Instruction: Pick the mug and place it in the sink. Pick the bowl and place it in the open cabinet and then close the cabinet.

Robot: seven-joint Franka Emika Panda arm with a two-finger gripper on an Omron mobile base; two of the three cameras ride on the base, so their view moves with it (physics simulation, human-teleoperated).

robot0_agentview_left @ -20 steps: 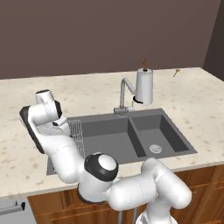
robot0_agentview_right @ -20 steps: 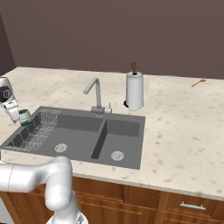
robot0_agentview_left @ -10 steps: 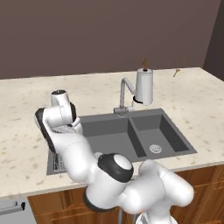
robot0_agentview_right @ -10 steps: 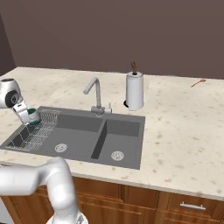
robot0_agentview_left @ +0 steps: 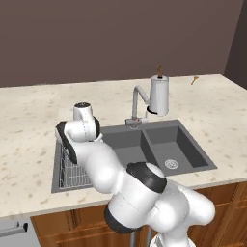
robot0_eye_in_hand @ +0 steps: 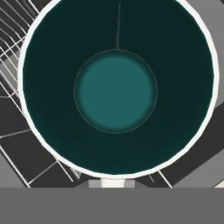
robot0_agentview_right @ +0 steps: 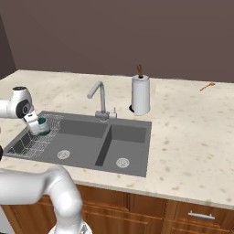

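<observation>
Green and white-rimmed, the mug (robot0_agentview_right: 41, 125) is held by the closed gripper (robot0_agentview_right: 35, 126) over the wire rack (robot0_agentview_right: 39, 138) in the left basin of the sink (robot0_agentview_right: 130, 151); whether it rests there is unclear. Release is judged pending; bowl and cabinet work remain.

1. A rendered home kitchen, by the fittings.
2. Dark grey two-basin sink (robot0_agentview_right: 91, 141) sunk into a speckled beige stone counter (robot0_agentview_right: 192, 132), wire rack (robot0_agentview_right: 39, 137) in the left basin.
3. Chrome tap (robot0_agentview_right: 98, 98) at the far edge of the sink.
4. Paper-towel roll (robot0_agentview_right: 140, 95) upright just right of the tap.
5. Brown wooden drawer fronts (robot0_agentview_right: 183, 215) under the counter, near side.
6. Plain dark wall (robot0_agentview_right: 119, 36) behind.
</observation>
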